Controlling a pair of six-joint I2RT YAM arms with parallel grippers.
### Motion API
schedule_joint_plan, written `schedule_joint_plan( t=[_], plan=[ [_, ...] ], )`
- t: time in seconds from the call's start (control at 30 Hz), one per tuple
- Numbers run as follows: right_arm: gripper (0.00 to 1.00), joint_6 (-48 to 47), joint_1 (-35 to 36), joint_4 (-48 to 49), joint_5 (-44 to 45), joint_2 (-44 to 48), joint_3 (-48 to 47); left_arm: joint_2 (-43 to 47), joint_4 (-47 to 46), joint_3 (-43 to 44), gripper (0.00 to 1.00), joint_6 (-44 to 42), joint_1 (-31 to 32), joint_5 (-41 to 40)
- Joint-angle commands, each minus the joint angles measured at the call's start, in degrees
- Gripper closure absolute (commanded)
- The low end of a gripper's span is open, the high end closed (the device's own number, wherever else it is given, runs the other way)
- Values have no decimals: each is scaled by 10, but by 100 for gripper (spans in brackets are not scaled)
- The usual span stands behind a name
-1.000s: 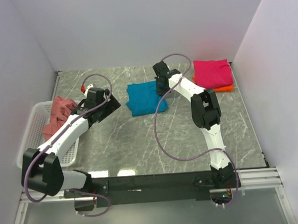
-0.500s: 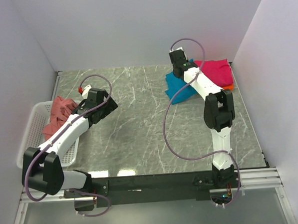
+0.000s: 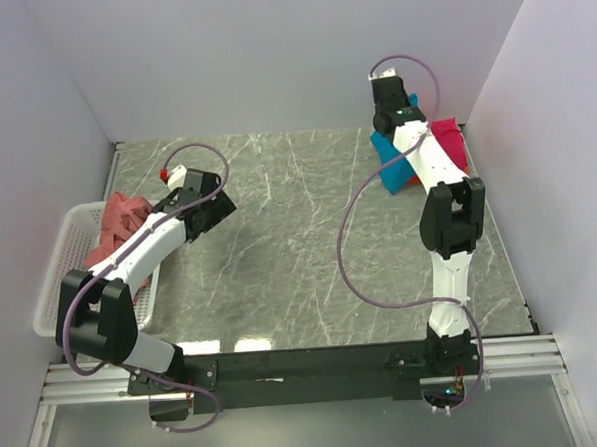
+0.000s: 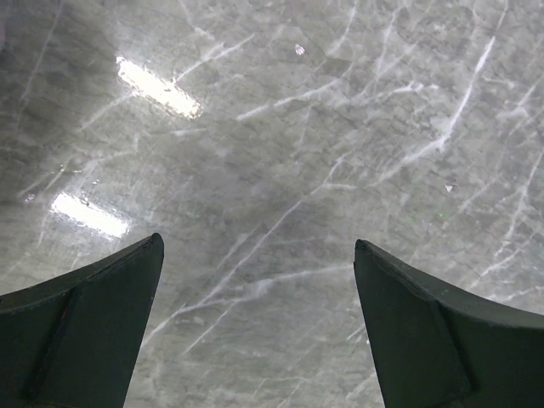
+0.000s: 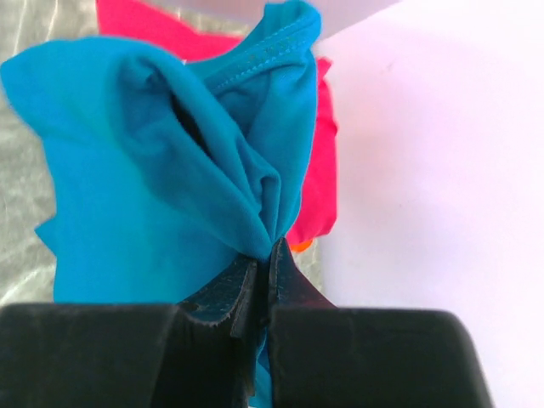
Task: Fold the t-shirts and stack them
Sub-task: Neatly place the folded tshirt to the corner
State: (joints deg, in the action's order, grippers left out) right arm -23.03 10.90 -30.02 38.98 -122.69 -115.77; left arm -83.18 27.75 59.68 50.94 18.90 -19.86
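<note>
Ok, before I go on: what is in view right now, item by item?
teal-blue t-shirt: one, teal-blue, bunched in the right gripper at the far right of the table
magenta t-shirt: one, magenta, lying in the far right corner, partly behind the teal-blue one
orange t-shirt: one, orange, only a sliver shows at the magenta one's edge
salmon-pink t-shirt: one, dusty pink, crumpled in the basket
basket: one, white mesh, at the left edge of the table
table: one, grey marbled top
left gripper: one, dark fingers, open, above bare table near the basket, holding nothing
right gripper: one, dark fingers, shut on the teal-blue t-shirt
</note>
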Motion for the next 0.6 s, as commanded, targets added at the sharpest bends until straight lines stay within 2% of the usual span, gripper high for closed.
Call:
schedule_joint_plan(
  t=[0.0, 0.33, 0.57],
  plan=[
    [100, 10, -15, 0, -32, 29, -53, -7, 10, 32, 1, 9, -3, -29],
    [100, 39, -35, -23, -83, 24, -117, -14, 22, 46, 1, 11, -4, -36],
    [100, 73, -74, -20, -123, -6, -158, -22, 29, 55, 1, 11, -5, -44]
  ],
)
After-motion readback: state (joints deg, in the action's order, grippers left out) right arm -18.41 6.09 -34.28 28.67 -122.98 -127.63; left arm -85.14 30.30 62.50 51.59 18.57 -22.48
